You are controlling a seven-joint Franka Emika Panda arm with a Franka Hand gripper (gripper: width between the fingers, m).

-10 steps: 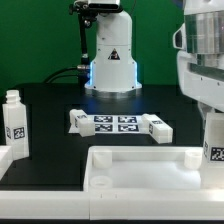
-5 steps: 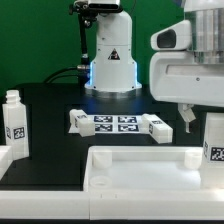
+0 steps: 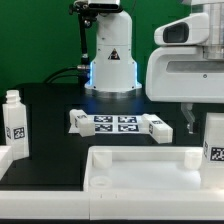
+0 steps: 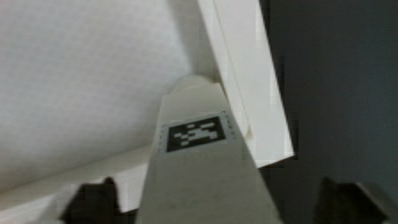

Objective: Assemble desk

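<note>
The white desk top point(image 3: 140, 170) lies at the front, rim up. One white tagged leg point(image 3: 214, 140) stands upright at its corner on the exterior view's right. My gripper point(image 3: 203, 122) hangs over this leg, and one dark finger point(image 3: 188, 121) shows beside it. In the wrist view the leg point(image 4: 199, 150) stands between the two dark fingertips point(image 4: 98, 200), with a gap on at least one side. The gripper point(image 4: 217, 205) is open. The desk top's rim point(image 4: 240, 60) runs behind the leg. A second tagged leg point(image 3: 14, 120) stands upright at the exterior view's left.
The marker board point(image 3: 118, 123) lies flat mid-table, with small white tagged parts point(image 3: 160, 129) at its ends. The white robot base point(image 3: 112, 55) stands at the back, with a cable to its left. The table is black and the backdrop green.
The gripper has risen a little over the leg on the exterior view's right, and a finger now shows beside it. Since half a second ago it has shifted only slightly. The parts have not moved.
</note>
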